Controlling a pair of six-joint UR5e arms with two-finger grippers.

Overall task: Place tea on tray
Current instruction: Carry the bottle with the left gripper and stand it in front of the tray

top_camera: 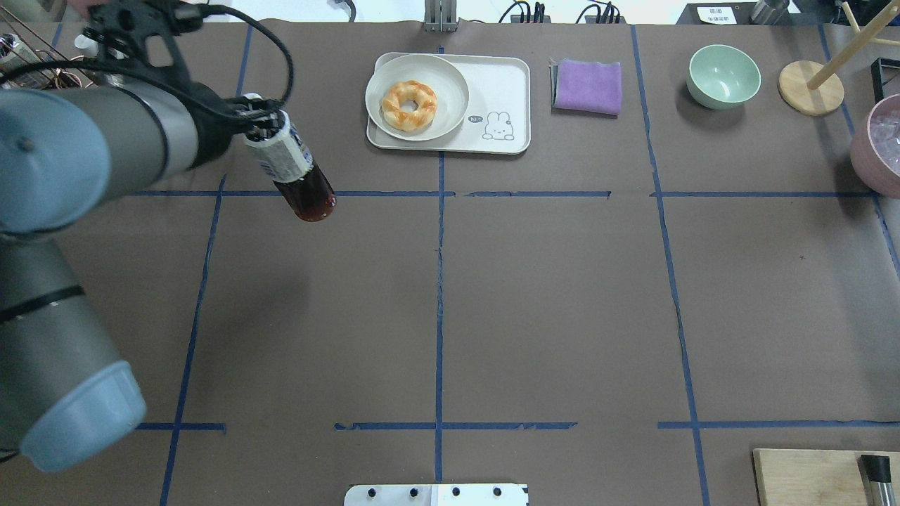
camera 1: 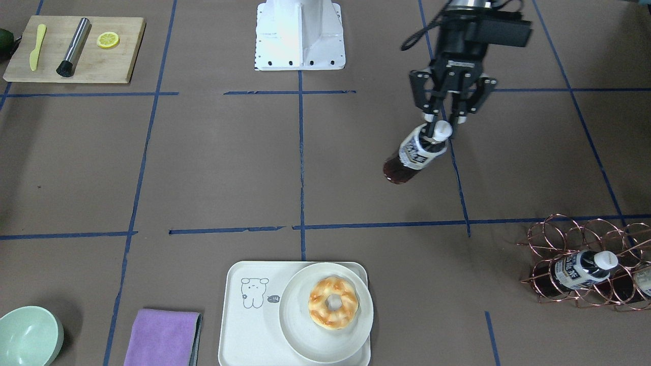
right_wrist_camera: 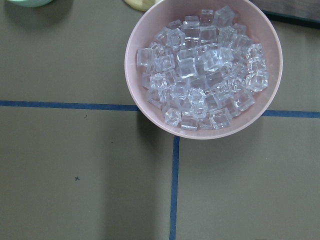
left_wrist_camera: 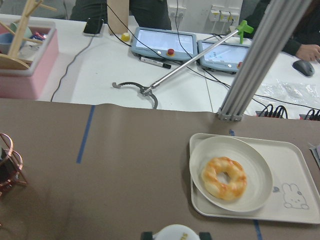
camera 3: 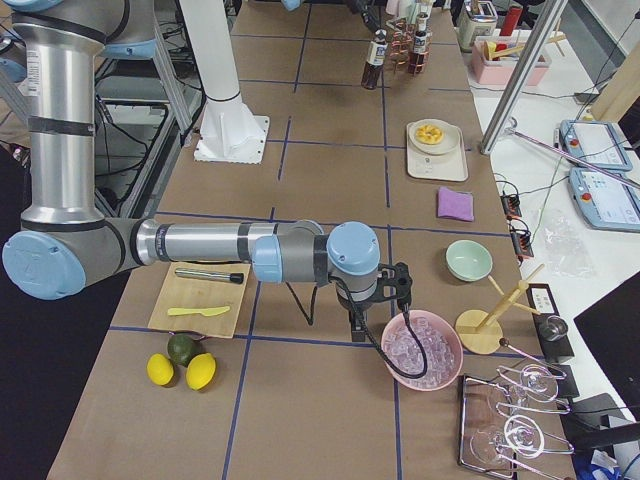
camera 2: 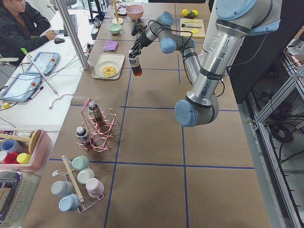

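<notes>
My left gripper (camera 1: 443, 124) is shut on the neck of the tea (camera 1: 414, 155), a small clear bottle of dark brown liquid with a white cap. The bottle hangs tilted above the table. In the overhead view the left gripper (top_camera: 261, 125) and the tea (top_camera: 295, 172) are to the left of the cream-white tray (top_camera: 503, 91). The tray (camera 1: 239, 335) has a line-drawn animal and carries a round plate (camera 1: 295, 330) with a doughnut (camera 1: 333, 302). The bottle's cap (left_wrist_camera: 175, 234) shows at the bottom of the left wrist view. My right gripper (camera 3: 390, 290) hangs over a bowl of ice; it is open.
A copper wire rack (camera 1: 585, 239) with more bottles stands beyond the left arm. A purple cloth (camera 1: 163, 338) and a green bowl (camera 1: 28, 338) lie beside the tray. A wooden board (camera 1: 76, 66) with tools is at the right arm's side. The pink ice bowl (right_wrist_camera: 145, 100) sits under the right wrist.
</notes>
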